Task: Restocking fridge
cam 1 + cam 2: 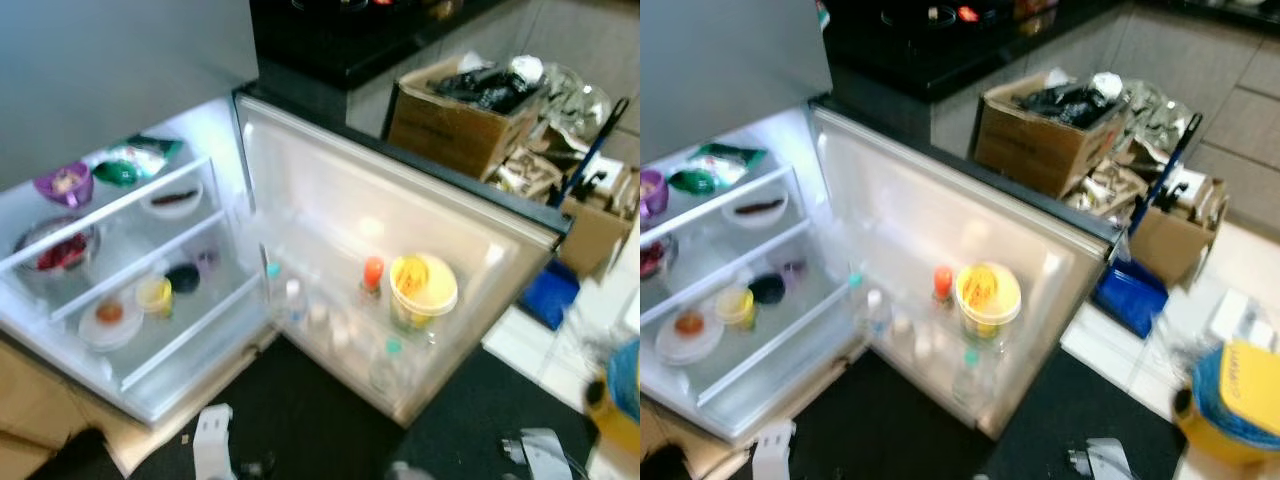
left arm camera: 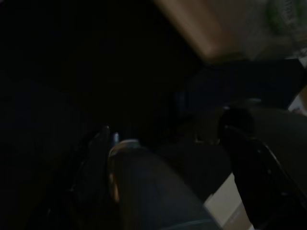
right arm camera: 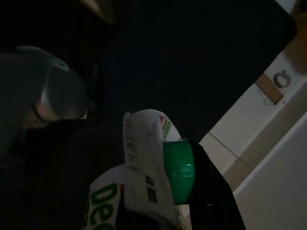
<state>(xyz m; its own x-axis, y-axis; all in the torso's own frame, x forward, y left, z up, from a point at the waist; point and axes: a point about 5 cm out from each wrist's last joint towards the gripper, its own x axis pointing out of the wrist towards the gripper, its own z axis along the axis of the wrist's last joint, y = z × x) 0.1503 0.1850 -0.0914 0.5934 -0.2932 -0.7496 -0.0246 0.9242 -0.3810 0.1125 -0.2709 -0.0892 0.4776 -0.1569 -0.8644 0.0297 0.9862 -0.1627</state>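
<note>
The fridge [image 1: 130,250] stands open and lit, its door [image 1: 400,220] swung out toward me. Bowls and tubs of food sit on its glass shelves. The door rack holds a yellow-lidded tub [image 1: 423,285], an orange-capped bottle [image 1: 372,275] and several small bottles. In the right wrist view my right gripper [image 3: 160,191] is shut on a white carton [image 3: 141,167] with green lettering and a green screw cap [image 3: 178,170]; one black finger [image 3: 211,191] presses beside the cap. In the dark left wrist view my left gripper [image 2: 175,158] hangs open over the dark floor.
A black mat [image 1: 320,420] lies before the fridge. Cardboard boxes [image 1: 460,120] full of clutter, a blue dustpan [image 1: 1130,290] and a yellow-and-blue container [image 1: 1235,400] crowd the tiled floor to the right. A dark counter [image 1: 340,40] runs behind the fridge door.
</note>
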